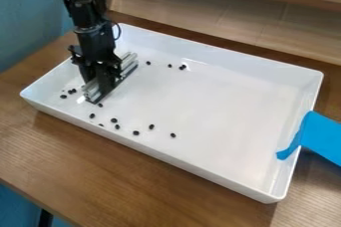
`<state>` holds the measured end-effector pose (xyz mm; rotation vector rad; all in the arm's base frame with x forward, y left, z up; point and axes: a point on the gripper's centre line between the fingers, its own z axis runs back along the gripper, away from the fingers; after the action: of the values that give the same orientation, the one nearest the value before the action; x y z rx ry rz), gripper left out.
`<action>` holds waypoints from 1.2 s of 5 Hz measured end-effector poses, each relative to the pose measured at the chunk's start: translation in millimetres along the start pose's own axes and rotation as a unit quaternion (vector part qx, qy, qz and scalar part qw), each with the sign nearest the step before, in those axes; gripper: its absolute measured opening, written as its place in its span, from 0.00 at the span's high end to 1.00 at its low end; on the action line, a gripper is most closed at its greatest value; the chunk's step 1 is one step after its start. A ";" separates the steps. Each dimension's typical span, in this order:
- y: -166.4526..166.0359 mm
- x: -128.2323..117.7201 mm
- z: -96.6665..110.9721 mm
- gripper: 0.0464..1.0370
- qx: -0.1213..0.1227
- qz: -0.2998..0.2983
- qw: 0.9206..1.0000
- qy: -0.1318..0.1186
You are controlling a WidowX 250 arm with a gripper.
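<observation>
The end effector (106,77) grips one slotted metal bar (130,61), its long axis parallel to the tray's (220,159) near-left short wall; about fourteen black beans (136,133) lie around it: three left, some eight toward the camera, three right along the far side; one blue strip (318,134) hangs over the wall well to its right.

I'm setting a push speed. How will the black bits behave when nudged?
The black bits look small and rounded, so probably light and apt to roll. The tray looks smooth, so they may slide too; its raised walls would likely stop them.
</observation>
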<state>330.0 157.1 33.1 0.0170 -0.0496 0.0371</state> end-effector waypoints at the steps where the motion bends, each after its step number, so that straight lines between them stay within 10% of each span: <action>1: 8.3 -2.4 1.1 0.65 -0.001 0.002 1.000 0.000; 5: 28.5 0.7 17.5 0.65 -0.010 0.019 1.000 -0.008; 6: 3.9 13.0 53.1 0.65 -0.019 0.012 0.999 -0.045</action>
<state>340.2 160.5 86.8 -0.0206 -0.1405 0.0597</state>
